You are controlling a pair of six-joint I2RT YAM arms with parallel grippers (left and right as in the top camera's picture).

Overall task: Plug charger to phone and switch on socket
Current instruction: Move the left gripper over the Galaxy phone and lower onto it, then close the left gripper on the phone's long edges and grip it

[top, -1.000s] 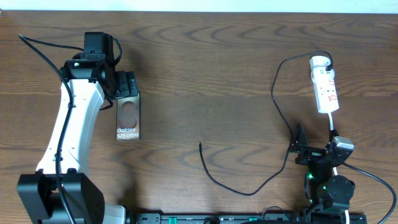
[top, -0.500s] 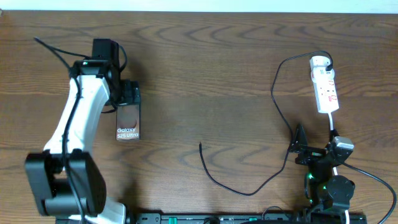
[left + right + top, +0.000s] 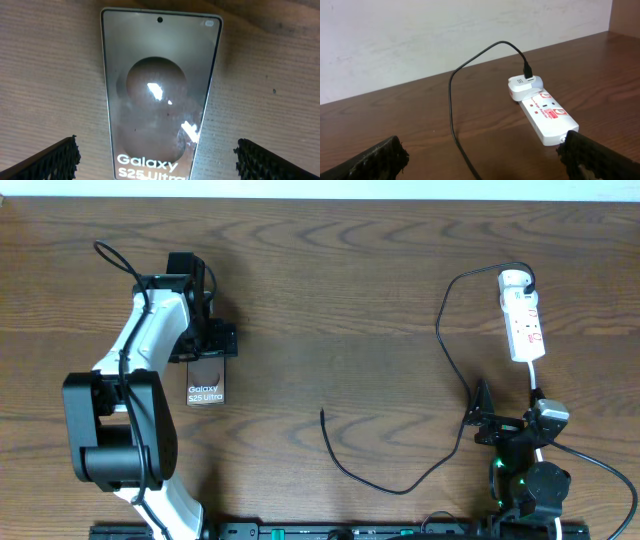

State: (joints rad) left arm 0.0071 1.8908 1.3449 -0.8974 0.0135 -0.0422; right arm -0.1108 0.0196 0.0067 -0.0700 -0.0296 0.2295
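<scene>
Item, left hand (image 3: 213, 340): fingers spread apart, holding nothing, poised over the far end of the phone (image 3: 206, 380). The phone lies flat and face up toward the left edge of the worktop (image 3: 350, 300), lettering at its near end. Item, right hand (image 3: 483, 420): fingers likewise apart and empty, by the near right corner. Item, charger (image 3: 438, 330): black cable whose loose tip (image 3: 322, 414) lies mid-worktop toward the near edge, well apart from the phone. It loops past the right hand up to a white adapter (image 3: 513, 280) seated in the power strip (image 3: 524, 325) near the far right corner. Step judged in hand: securing the phone. Plugging not yet begun; switch position too small to tell. Next move likely calls for closing on the phone's edges, then bringing tip and port together with fine alignment. Obstacles: none between phone and tip; cable slack beside the right hand could snag.
</scene>
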